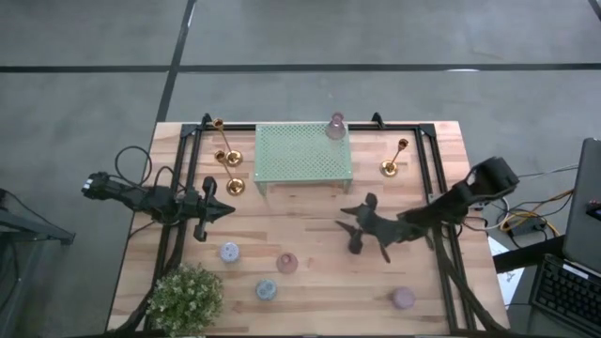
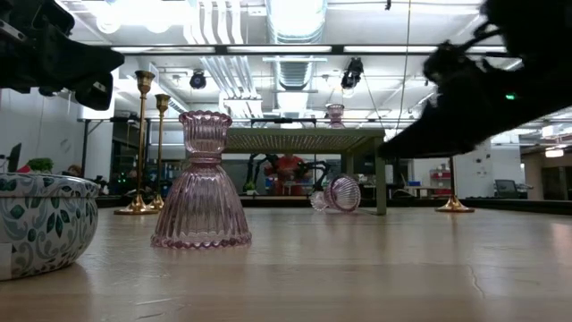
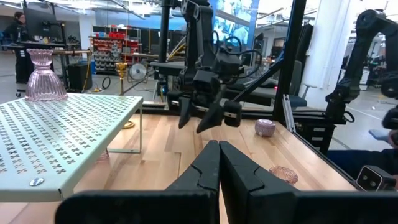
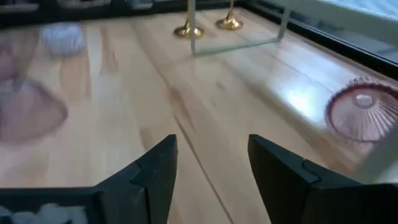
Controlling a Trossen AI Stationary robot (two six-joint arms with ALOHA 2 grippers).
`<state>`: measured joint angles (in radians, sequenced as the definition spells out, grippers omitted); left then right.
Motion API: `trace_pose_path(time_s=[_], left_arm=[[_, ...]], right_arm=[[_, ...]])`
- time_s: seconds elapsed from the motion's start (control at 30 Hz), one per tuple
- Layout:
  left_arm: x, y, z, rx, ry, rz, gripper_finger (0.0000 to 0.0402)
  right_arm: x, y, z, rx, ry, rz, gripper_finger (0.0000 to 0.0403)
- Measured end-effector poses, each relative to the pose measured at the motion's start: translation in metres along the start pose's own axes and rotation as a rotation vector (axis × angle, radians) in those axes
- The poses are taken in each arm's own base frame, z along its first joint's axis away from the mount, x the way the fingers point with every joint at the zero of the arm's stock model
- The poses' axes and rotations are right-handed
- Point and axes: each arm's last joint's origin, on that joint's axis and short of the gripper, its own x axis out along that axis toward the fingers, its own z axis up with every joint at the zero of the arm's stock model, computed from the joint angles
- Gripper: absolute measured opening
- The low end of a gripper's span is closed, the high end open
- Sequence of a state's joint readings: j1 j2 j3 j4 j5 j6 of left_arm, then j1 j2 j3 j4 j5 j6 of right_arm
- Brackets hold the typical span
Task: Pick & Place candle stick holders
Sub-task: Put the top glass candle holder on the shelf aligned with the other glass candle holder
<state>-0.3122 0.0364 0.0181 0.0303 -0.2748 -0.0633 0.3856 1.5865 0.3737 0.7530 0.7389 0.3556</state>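
A pink glass holder (image 1: 336, 126) stands on the mint-green rack (image 1: 302, 153). Another pink one (image 2: 201, 183) stands upright on the table near the front. A third (image 4: 364, 115) lies tipped on its side by the rack's leg. Two gold candlesticks (image 1: 230, 169) stand left of the rack and one (image 1: 392, 161) stands right of it. Small pastel cups (image 1: 229, 252), (image 1: 267, 290), (image 1: 403, 299) sit toward the near edge. My right gripper (image 4: 211, 146) hovers open over the table's middle with nothing between its fingers, the tipped holder off to one side of it. My left gripper (image 3: 219, 146) waits shut and level at the left.
A bushy potted plant (image 1: 185, 296) in a patterned bowl (image 2: 40, 224) stands at the near left corner. Black frame rails (image 1: 441, 188) run along both sides of the table. Bare wood lies between the rack and the cups.
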Motion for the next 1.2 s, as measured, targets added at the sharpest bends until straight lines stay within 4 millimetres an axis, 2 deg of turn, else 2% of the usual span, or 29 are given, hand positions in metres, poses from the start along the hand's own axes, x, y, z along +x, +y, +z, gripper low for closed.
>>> trace_pose_path(time_s=[0.13, 0.23, 0.5, 0.6, 0.83, 1.2], left_arm=[[0.000, 0.000, 0.000, 0.000, -0.001, 0.000, 0.0007], [0.000, 0.000, 0.000, 0.000, 0.000, 0.000, 0.0007], [0.000, 0.000, 0.000, 0.000, -0.001, 0.000, 0.0007], [0.000, 0.000, 0.000, -0.001, -0.002, 0.000, 0.0007], [0.000, 0.000, 0.000, -0.001, -0.003, 0.000, 0.0007], [0.000, 0.000, 0.000, -0.001, -0.003, 0.000, 0.0007]], right_arm=[[0.019, 0.013, 0.016, 0.102, -0.062, -0.066, 0.0206], [0.034, 0.023, 0.019, 0.084, -0.076, -0.134, 0.0215], [0.070, 0.046, 0.003, 0.022, -0.110, -0.381, 0.0219], [0.077, 0.048, -0.003, 0.053, -0.149, -0.472, 0.0219], [0.094, 0.043, -0.008, 0.209, -0.191, -0.521, 0.0219], [0.134, 0.033, -0.002, 0.203, -0.169, -0.635, 0.0219]])
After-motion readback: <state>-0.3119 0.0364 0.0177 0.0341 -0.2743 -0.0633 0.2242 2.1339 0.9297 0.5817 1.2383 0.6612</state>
